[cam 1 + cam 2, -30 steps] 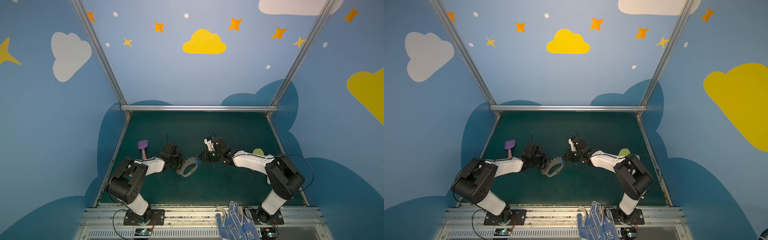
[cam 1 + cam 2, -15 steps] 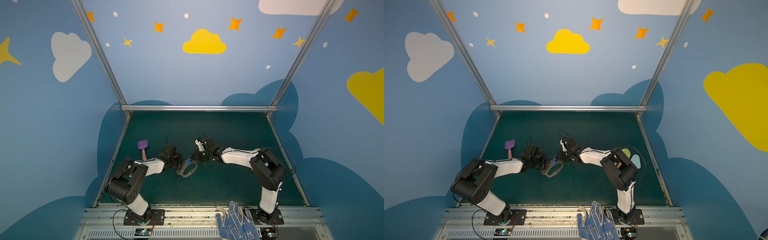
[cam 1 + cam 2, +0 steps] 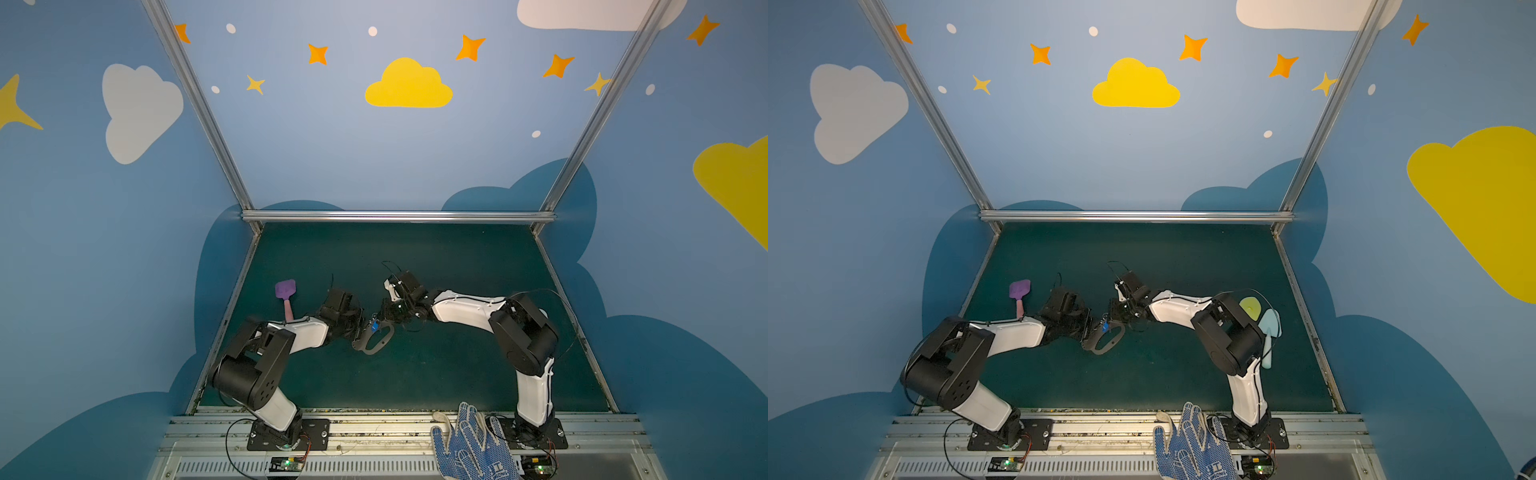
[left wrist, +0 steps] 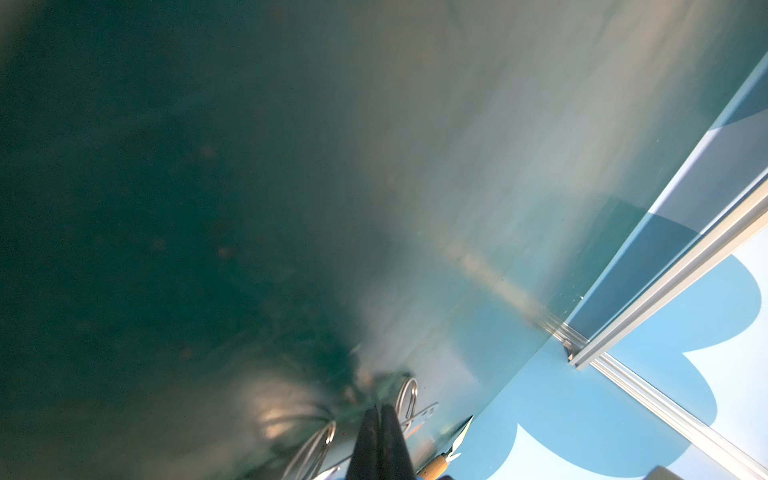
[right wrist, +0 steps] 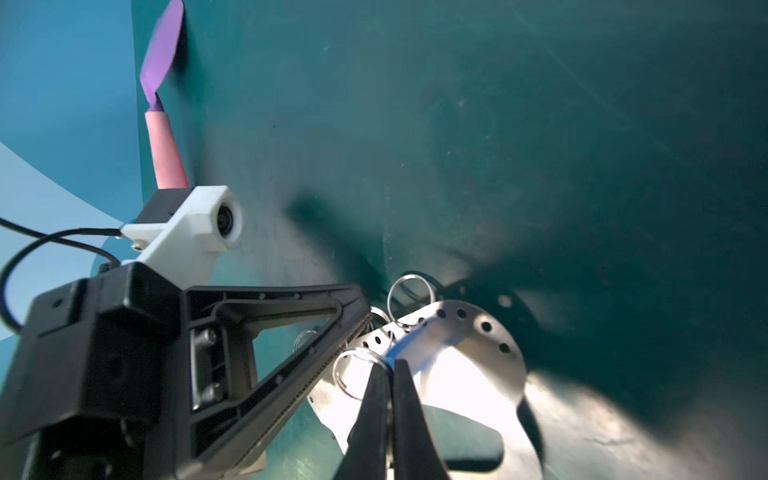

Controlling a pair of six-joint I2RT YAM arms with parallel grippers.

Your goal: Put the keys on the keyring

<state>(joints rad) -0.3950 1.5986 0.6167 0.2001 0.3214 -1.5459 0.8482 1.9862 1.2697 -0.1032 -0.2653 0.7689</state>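
The keyring (image 3: 374, 352) is a grey D-shaped plate with edge holes and split rings, tilted off the mat at centre in both top views. My left gripper (image 3: 361, 332) is shut on its edge; the left wrist view shows the pressed-together fingertips (image 4: 380, 409) between two split rings. In the right wrist view my right gripper (image 5: 388, 368) is shut on a small metal ring of the keys, right over the plate (image 5: 469, 374). The blue key tag (image 5: 401, 349) sticks out just past the fingers and lies against the plate. The silvery key is hidden.
A purple-headed, pink-handled spatula (image 3: 285, 291) lies on the mat behind the left arm. A yellow-green utensil (image 3: 1250, 307) and a light blue one (image 3: 1271, 328) lie by the right arm's elbow. A blue-dotted glove (image 3: 469, 449) rests on the front rail.
My right gripper has travelled left with the blue key tag until it is over the keyring plate. The left gripper has kept the plate almost in place.
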